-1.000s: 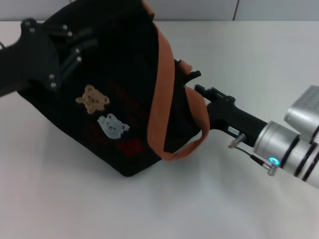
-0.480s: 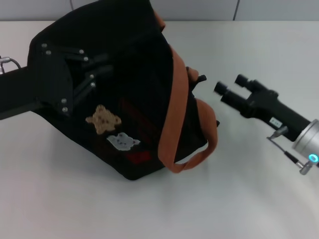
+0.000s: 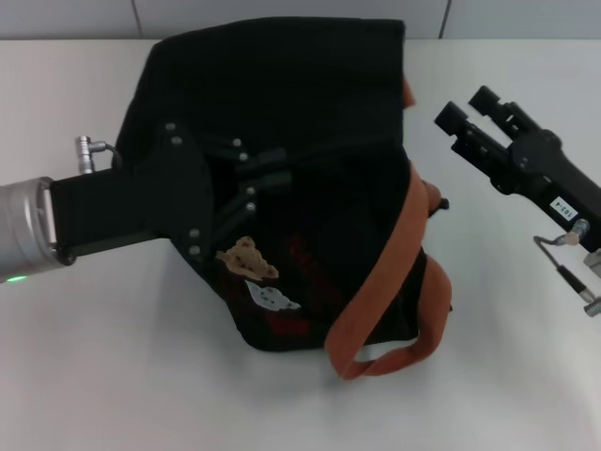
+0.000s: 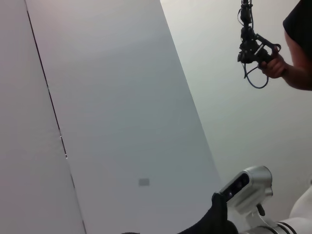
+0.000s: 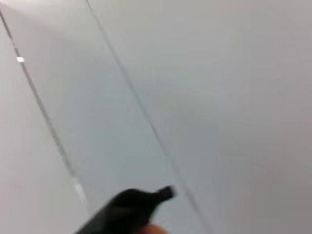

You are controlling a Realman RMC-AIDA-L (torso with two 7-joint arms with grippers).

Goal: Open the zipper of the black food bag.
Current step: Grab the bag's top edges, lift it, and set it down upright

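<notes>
Right now my left hand (image 3: 268,174) is clenched on the black food bag (image 3: 310,113), tilted on the table (image 3: 113,376). My right hand (image 3: 458,113) hangs released, just beside. Soft, floppy fabric; zipper not visible, probably near the orange handles (image 3: 394,272).

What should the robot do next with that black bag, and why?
Probably bring the right gripper back toward the black bag to find the zipper pull. It hangs open and empty beside the bag, apart from it, while the left gripper grips the bag's side. The zipper itself cannot be made out here.
</notes>
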